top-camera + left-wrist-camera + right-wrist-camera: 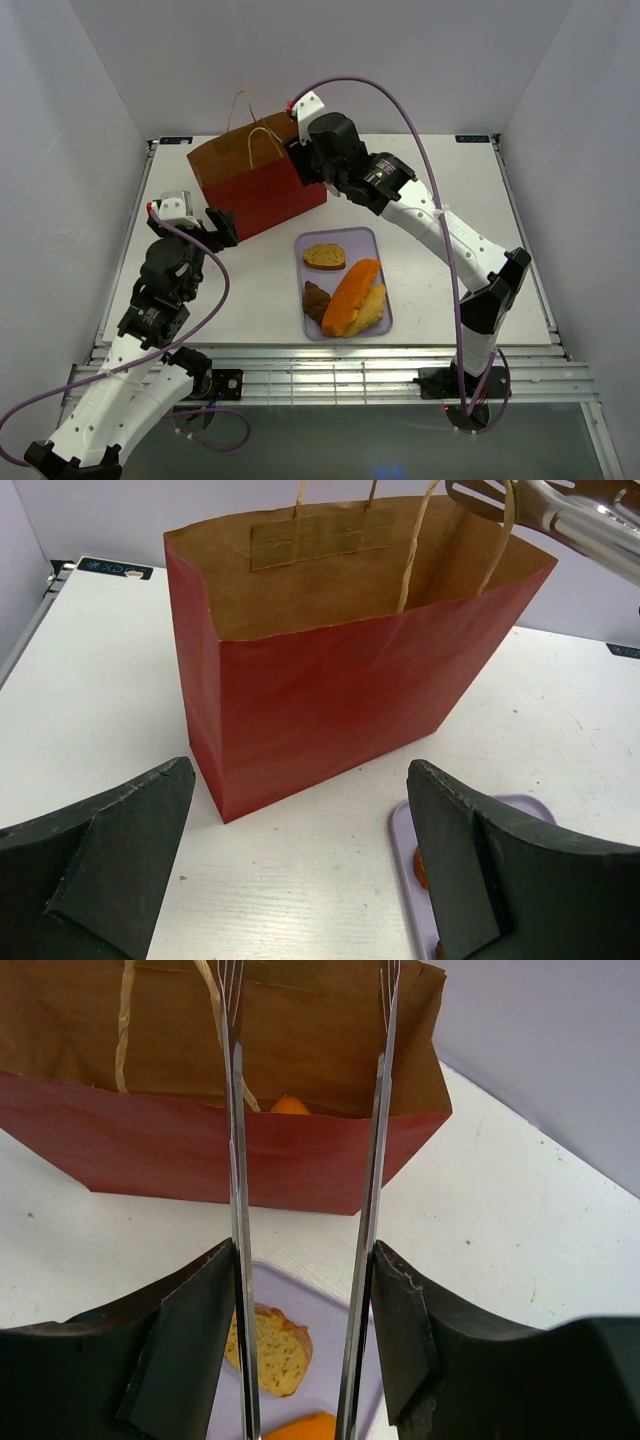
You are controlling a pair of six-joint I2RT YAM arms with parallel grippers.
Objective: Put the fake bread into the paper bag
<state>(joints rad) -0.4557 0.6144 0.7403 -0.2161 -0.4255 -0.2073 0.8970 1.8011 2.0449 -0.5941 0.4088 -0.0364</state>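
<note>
We see bright, even overhead light, with only faint shadows on the white table [430, 200]. In the left wrist view the fingers [100, 860] at the bottom look soft; the tongs [575, 518] glint upper right.

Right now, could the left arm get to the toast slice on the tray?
Probably yes. The left gripper is open beside the paper bag; the toast slice lies uncovered on the tray, and the right gripper holds its tongs away over the bag.
</note>
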